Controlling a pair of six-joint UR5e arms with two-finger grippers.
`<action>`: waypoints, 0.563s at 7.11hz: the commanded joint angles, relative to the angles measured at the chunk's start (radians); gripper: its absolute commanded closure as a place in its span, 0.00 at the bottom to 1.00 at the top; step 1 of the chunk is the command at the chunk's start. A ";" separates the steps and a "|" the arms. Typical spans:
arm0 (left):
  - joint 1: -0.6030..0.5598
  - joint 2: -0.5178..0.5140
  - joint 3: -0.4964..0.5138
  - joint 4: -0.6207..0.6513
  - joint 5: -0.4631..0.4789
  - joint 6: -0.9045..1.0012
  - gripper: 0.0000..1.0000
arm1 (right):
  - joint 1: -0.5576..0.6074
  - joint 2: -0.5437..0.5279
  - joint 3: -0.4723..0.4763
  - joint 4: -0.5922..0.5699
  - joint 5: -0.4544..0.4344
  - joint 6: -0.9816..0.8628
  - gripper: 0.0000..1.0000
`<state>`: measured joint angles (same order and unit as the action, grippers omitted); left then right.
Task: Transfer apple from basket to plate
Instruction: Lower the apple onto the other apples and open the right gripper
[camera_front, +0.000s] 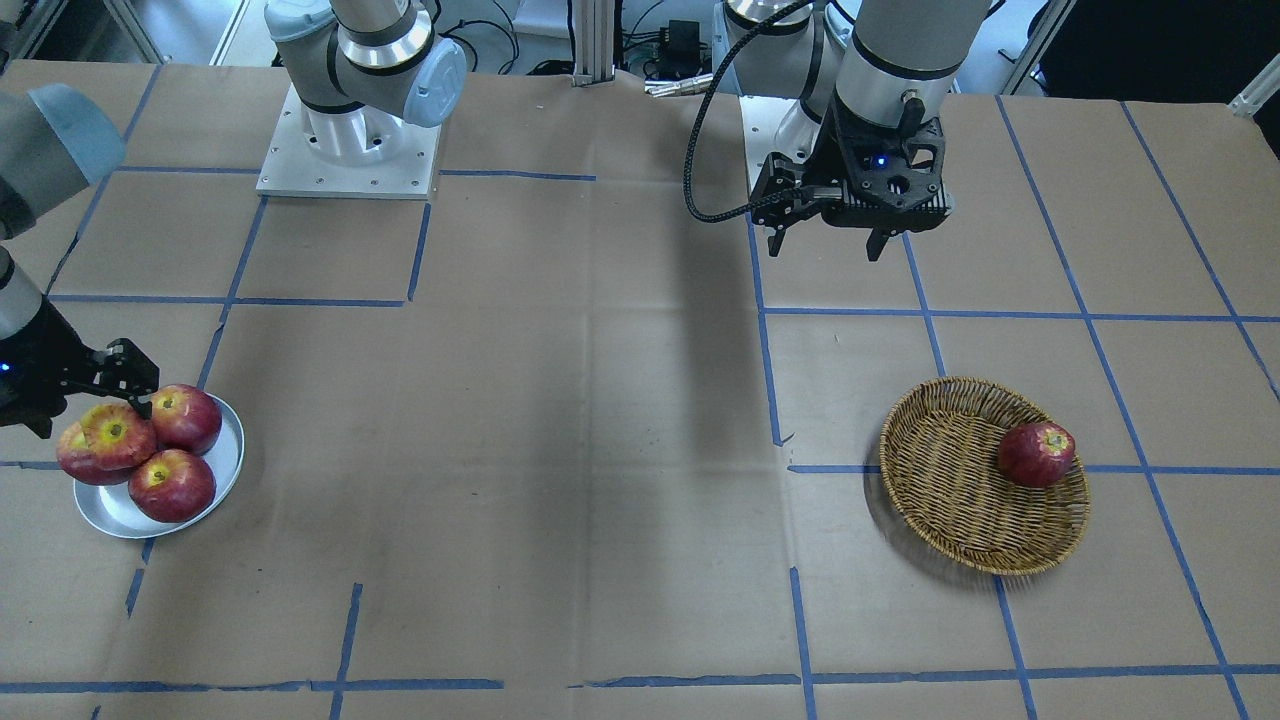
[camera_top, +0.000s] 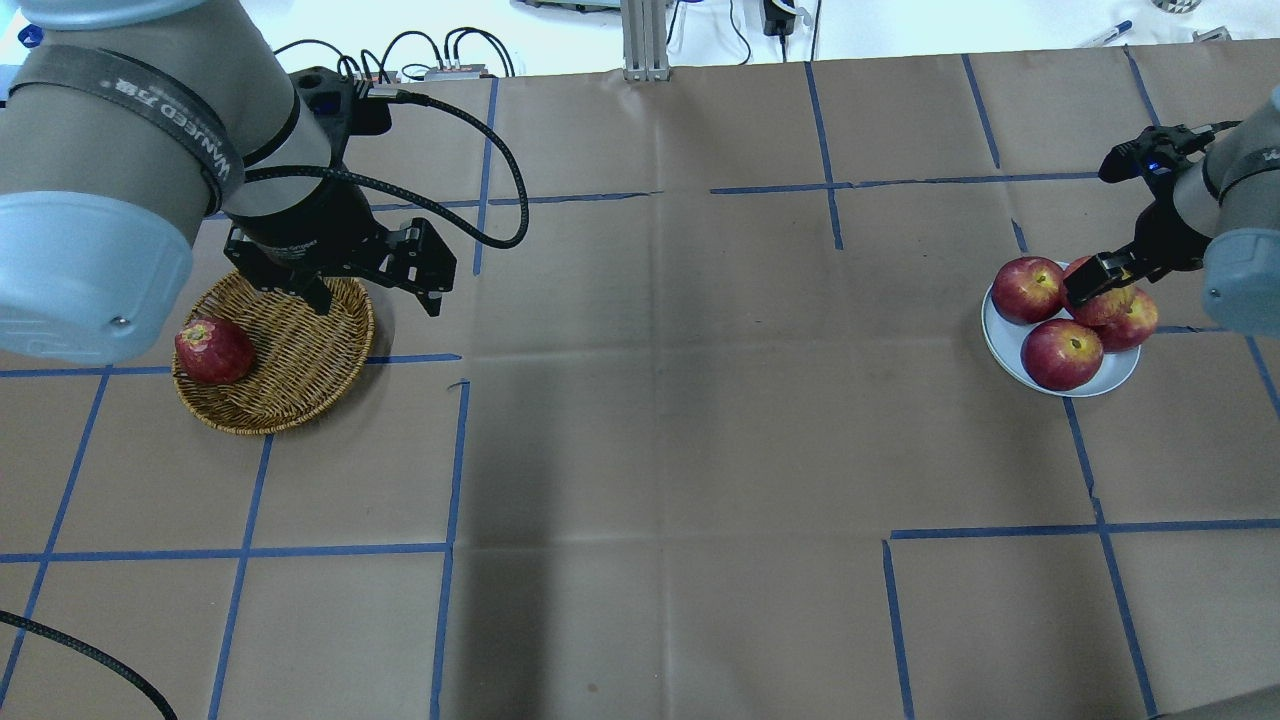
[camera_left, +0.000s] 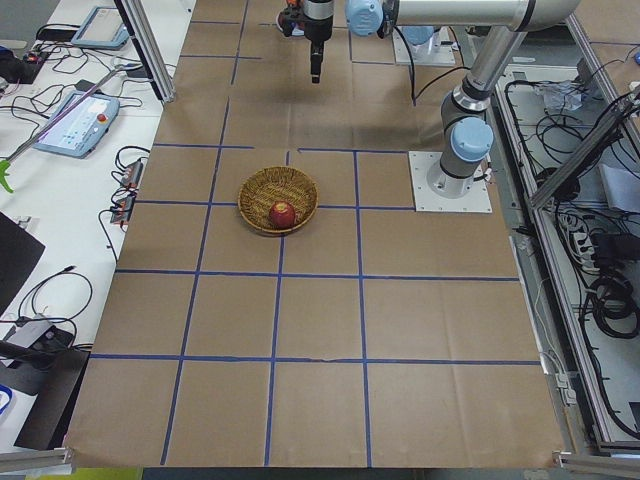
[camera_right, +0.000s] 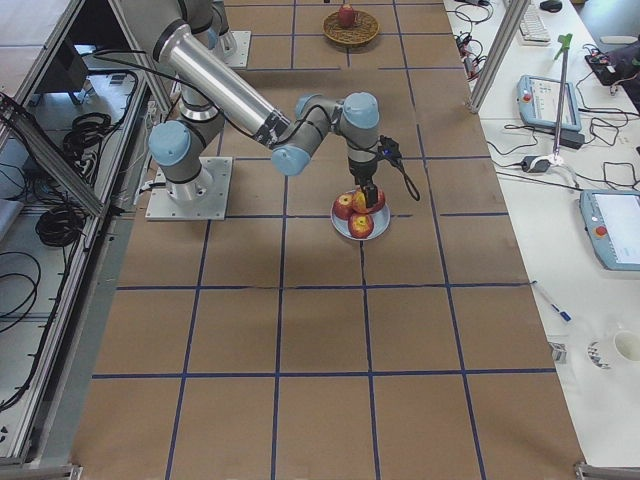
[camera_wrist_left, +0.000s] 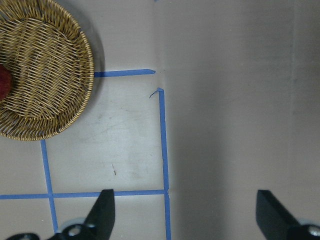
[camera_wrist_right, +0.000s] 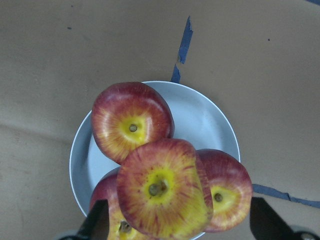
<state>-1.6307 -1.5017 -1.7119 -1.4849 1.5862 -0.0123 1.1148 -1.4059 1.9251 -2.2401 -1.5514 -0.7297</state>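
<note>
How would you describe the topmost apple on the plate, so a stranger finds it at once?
Find the silver-grey plate at the end of the table away from the basket. The apple lies on top of three redder apples, between the open fingers of the right gripper. Its yellow-orange patch is broad and streaky; theirs are smaller.

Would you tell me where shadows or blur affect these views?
Front-facing view: a broad soft shadow runs down the middle of the table. Left wrist view: the table's right half is dimmer, the basket sharp. Right wrist view: the apple is crisp, without glare.
</note>
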 joint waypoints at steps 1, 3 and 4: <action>0.000 0.000 0.000 0.000 0.000 0.000 0.01 | 0.054 -0.123 -0.011 0.141 0.001 0.102 0.00; -0.001 0.000 0.000 0.000 0.000 0.000 0.01 | 0.162 -0.200 -0.078 0.337 -0.007 0.316 0.00; -0.001 0.000 0.000 0.000 0.000 0.000 0.01 | 0.240 -0.221 -0.122 0.435 -0.010 0.478 0.00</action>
<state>-1.6315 -1.5016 -1.7119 -1.4849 1.5861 -0.0123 1.2693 -1.5919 1.8534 -1.9292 -1.5579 -0.4277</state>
